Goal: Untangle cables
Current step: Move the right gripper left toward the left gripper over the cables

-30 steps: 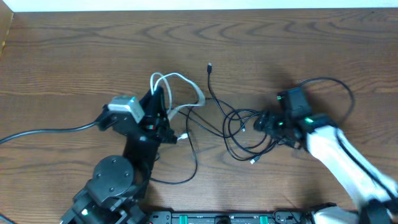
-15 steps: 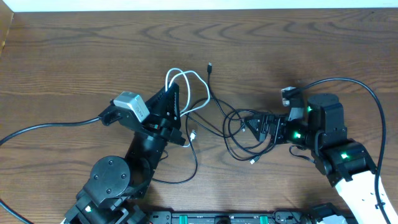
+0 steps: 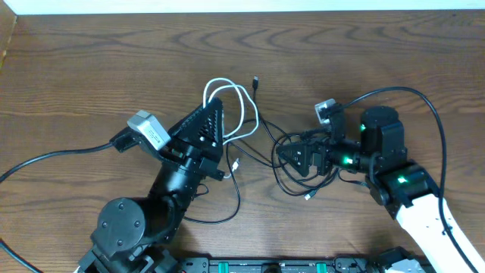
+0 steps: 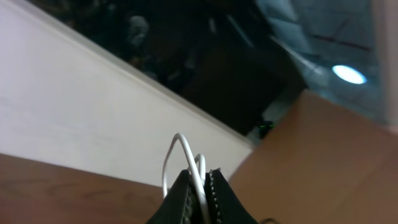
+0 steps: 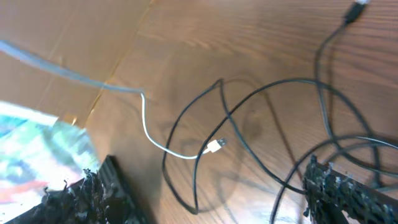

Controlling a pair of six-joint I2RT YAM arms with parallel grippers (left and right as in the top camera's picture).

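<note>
Separating white from black looks like the step in hand; left gripper (image 3: 215, 110) is pinched tight on the white cable (image 3: 241, 102), loop poking out past the fingertips, raised over the table (image 3: 83, 68) left of centre; its free plug (image 3: 236, 163) lies on the wood, nearer. The two black cables (image 3: 282, 182) sit in overlapping loops just right of centre, one tail running far to a black plug (image 3: 256, 79); the white tail crosses a black loop. Right gripper (image 3: 289, 155) hovers over that pile, jaws spread wide, holding nothing; can't tell whether a fingertip touches a strand. Next move, as I judge it: right closes on the white cable by the left gripper; arms then draw apart slowly so no plug snags.
</note>
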